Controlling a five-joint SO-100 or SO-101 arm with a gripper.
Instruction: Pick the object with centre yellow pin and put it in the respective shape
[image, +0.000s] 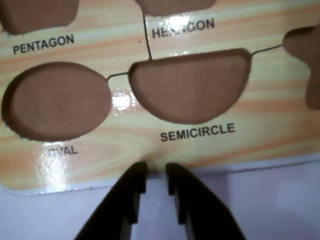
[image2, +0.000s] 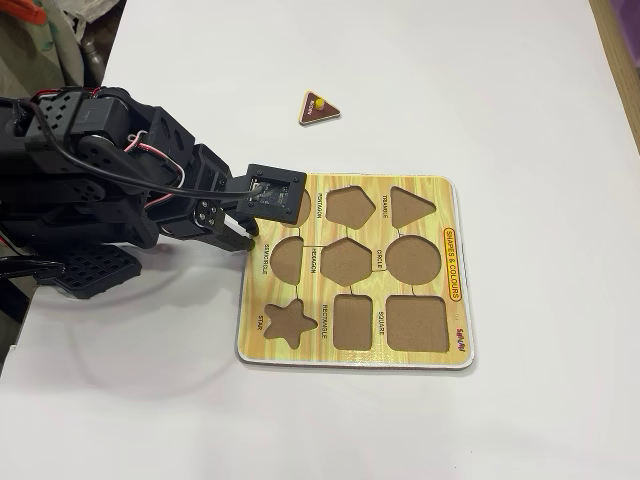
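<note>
Pincer (image: 156, 177) hangs empty at the lower edge of the wrist view, jaws slightly parted, over the board's (image2: 455, 265) rim below the semicircle recess (image: 190, 87). Judged, it is only parked there. Triangle (image2: 320, 107) lies on the worktop (image2: 500, 90), upper centre of the fixed view, well apart from the pincer.

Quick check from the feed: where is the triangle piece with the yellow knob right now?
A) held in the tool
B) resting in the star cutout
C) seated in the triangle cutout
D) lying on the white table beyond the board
D: in the fixed view the triangle piece lies alone on the white table, clear of the board, while the tool sits empty at the board's edge.
</note>
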